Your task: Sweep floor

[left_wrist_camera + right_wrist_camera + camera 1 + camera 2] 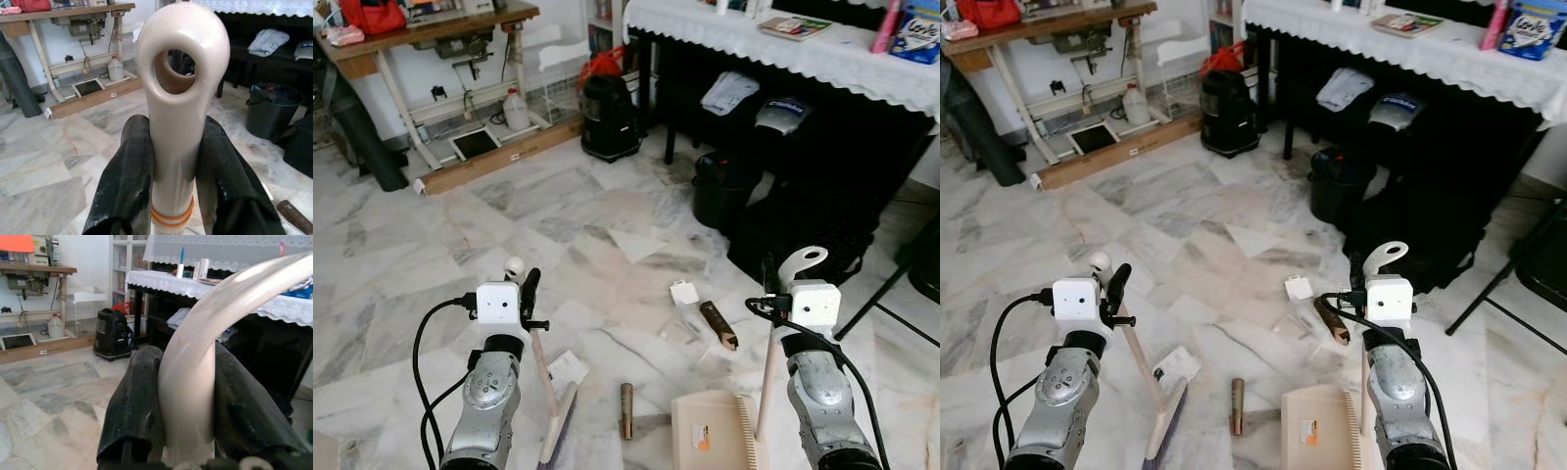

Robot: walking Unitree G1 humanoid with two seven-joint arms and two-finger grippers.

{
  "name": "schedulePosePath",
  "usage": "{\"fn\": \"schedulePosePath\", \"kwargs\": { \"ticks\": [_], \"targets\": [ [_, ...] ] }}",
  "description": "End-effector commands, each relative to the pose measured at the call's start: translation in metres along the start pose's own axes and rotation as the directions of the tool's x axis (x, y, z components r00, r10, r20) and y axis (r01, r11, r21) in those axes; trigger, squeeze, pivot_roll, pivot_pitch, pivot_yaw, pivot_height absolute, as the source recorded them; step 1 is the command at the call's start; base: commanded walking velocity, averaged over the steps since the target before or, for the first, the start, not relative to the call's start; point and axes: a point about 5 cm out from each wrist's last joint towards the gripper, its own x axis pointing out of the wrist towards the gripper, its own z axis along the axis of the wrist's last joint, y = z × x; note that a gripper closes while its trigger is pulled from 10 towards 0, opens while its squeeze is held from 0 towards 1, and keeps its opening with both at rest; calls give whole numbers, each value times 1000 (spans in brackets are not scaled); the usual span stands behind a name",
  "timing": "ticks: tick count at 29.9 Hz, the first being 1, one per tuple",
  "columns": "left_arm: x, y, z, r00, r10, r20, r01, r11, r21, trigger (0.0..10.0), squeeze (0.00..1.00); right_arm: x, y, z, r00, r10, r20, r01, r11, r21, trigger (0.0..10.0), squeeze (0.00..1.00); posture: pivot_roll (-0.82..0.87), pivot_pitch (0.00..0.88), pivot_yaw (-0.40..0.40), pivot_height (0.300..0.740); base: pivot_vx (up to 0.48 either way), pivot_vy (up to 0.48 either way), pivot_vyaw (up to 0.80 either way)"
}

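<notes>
My left pincer is pinching the cream handle of the broom; both black fingers press against the shaft just below its ringed end. The broom slants down to the marble floor, its brush head resting beside a white paper scrap. Just right of the brush lies a brown cylinder, flat on the floor.

Next comes the beige dustpan, its pan flat on the floor and its comb edge facing my right arm. Beyond the dustpan lie a small white box, a clear plastic wrapper and a dark brown stick, close together.

My right pincer is pinching the dustpan's upright handle, fingers on either side of the shaft beneath its curved hook.

Farther back, left to right: a sewing-machine table with a white jug under it, a black vacuum cleaner, a black bin, and a counter covered by a white lace cloth, carrying a book and a box near its right edge.
</notes>
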Motion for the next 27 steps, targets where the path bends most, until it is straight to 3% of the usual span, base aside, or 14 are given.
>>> {"fn": "schedulePosePath", "kwargs": {
  "ticks": [1,10,27],
  "targets": [
    [5,1,9,999,1,48,-1,1000,7,10000,0,4,-2,6,1000,-6,25,7,1000,-7,10000,0,-28,0,9,740,274,0,0],
    [6,-1,10,999,-11,49,11,1000,-2,10000,0,5,-3,6,1000,-9,26,9,1000,-5,10000,0,-27,0,10,740,275,0,0],
    [8,-2,10,999,-14,50,14,1000,2,10000,0,6,-2,6,1000,-8,21,8,1000,4,10000,0,-24,0,11,740,30,0,0]
  ]
}}
